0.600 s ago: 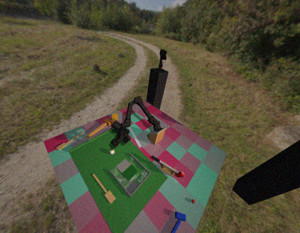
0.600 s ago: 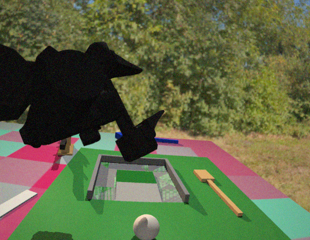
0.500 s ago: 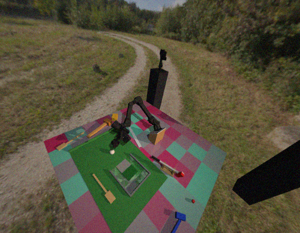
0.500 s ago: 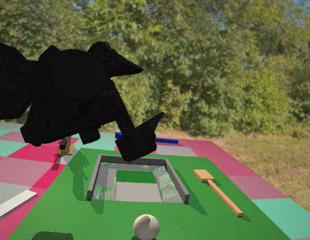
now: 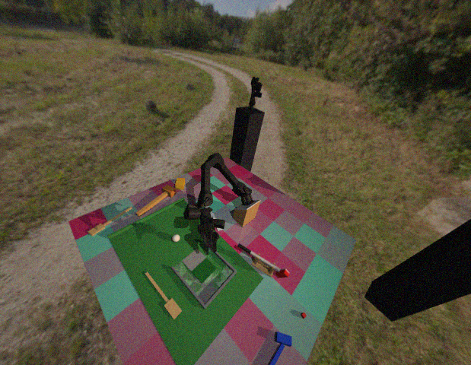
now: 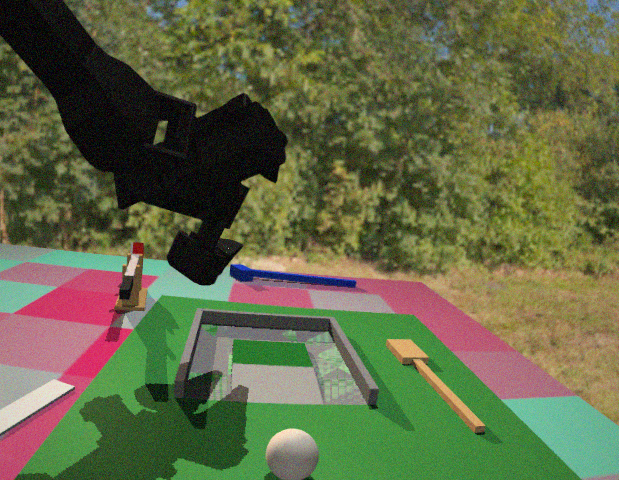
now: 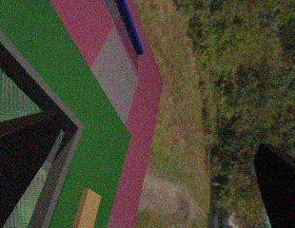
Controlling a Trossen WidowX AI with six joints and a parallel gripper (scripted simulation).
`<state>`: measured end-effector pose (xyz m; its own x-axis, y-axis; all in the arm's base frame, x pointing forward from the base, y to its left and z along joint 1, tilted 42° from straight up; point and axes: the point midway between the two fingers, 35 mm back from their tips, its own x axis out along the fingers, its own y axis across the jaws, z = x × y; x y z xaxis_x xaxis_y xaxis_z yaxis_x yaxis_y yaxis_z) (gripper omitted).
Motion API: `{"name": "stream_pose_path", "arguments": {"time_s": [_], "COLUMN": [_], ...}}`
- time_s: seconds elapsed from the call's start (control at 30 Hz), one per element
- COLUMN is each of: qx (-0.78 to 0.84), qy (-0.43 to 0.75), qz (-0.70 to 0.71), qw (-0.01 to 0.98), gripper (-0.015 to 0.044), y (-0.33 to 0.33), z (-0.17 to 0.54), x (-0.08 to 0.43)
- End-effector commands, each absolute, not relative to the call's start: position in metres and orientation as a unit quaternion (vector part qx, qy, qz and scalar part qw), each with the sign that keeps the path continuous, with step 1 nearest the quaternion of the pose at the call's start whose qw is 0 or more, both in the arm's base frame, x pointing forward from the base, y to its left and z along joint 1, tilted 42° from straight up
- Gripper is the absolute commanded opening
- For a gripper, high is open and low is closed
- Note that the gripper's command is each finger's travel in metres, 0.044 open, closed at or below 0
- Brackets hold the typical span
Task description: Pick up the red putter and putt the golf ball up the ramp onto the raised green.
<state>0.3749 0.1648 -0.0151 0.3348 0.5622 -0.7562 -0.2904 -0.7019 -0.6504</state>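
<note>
The red putter has a red head (image 5: 283,272) (image 6: 137,248), a pale shaft and a black grip (image 5: 243,248) (image 6: 125,287). It lies on a wooden stand (image 5: 262,268) (image 6: 136,302) beside the green mat. The white golf ball (image 5: 175,238) (image 6: 292,454) sits on the mat in front of the grey ramp (image 5: 195,258) (image 6: 278,384). The raised green (image 5: 204,270) (image 6: 271,353) is within the dark-walled frame. My gripper (image 5: 212,242) (image 6: 239,222) (image 7: 159,137) is open and empty, in the air near the frame's left side in the exterior view. The putter is not in the wrist view.
A tan mallet (image 5: 173,308) (image 6: 406,351) (image 7: 87,211) lies on the mat right of the frame in the exterior view. A blue mallet (image 5: 283,338) (image 6: 242,272) lies beyond. Orange and tan tools, a wooden block (image 5: 247,215), a white strip (image 6: 27,410) and a small red object (image 5: 303,315) lie around.
</note>
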Motion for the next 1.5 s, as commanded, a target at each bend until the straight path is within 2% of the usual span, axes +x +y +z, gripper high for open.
{"name": "stream_pose_path", "arguments": {"time_s": [0.0,0.23,0.47,0.97,1.47], "qx": [-0.655,-0.619,-0.651,-0.656,-0.656], "qy": [0.105,0.340,0.524,0.533,0.533], "qz": [0.645,0.624,0.482,0.469,0.468], "qw": [0.380,0.335,0.262,0.258,0.258], "gripper": [0.0440,0.0440,0.0440,0.0440,0.0440], "y": [0.186,0.183,0.160,0.157,0.126], "z": [-0.067,-0.106,-0.117,-0.116,-0.149], "x": [0.324,0.264,0.210,0.207,0.210]}}
